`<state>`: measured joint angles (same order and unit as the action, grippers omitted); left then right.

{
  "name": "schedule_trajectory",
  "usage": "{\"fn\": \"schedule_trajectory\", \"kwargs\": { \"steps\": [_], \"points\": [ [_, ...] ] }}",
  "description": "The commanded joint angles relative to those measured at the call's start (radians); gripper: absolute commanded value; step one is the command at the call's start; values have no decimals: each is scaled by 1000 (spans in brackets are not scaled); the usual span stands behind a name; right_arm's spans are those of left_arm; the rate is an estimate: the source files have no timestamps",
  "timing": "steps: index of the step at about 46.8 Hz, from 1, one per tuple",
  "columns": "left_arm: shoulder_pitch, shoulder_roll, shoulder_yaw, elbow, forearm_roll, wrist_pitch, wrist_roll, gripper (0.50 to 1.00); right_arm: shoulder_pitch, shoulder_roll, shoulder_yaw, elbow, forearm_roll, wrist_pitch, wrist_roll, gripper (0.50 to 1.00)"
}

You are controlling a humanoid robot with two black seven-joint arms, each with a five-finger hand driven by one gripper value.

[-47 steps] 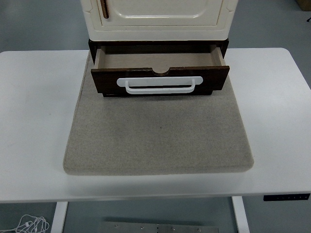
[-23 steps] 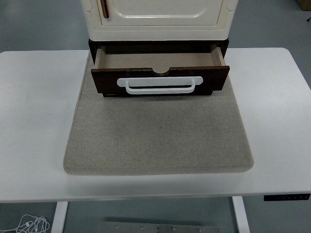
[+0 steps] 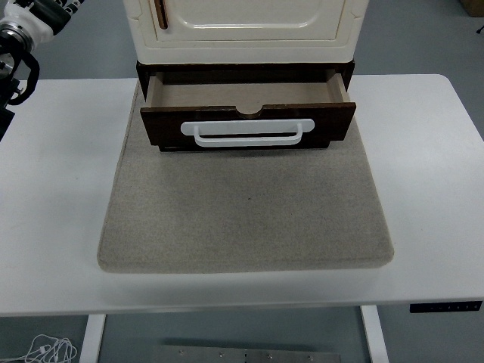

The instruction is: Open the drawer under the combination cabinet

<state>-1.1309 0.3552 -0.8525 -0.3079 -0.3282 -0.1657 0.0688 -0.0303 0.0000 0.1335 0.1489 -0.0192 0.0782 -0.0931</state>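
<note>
The cream combination cabinet (image 3: 246,30) stands at the back of the table on a dark brown base. Its dark brown drawer (image 3: 248,125) is pulled out toward me, and the bare tan inside (image 3: 246,97) shows with nothing in it. A white bar handle (image 3: 248,133) runs across the drawer front. Part of my left arm (image 3: 21,41), black and white, shows at the top left corner, well away from the drawer; its hand is not clear.
A grey felt mat (image 3: 246,212) lies under the cabinet and spreads toward the near edge of the white table (image 3: 60,189). A brown door handle (image 3: 161,13) shows on the cabinet's upper door.
Part of my left arm has come into view at the top left corner. The drawer stays pulled out as before.
</note>
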Motion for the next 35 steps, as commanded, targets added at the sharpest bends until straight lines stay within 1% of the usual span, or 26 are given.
{"fn": "schedule_trajectory", "kwargs": {
  "steps": [1,10,14,19,35],
  "points": [
    [36,-16,0,0,3,-26,0,1000,0,0,1,0,2,-2,1,928],
    [60,-27,-2,10,-8,-67,0,1000,1,0,9,0,4,0,1,928],
    [65,-47,-5,21,-8,-81,-3,1000,3,0,12,0,5,0,1,926],
    [77,-65,-2,21,-5,-84,-6,1000,4,0,12,3,5,2,0,926],
    [77,-125,1,23,5,-84,-17,1000,6,0,12,11,4,3,-1,926]
  ]
}}
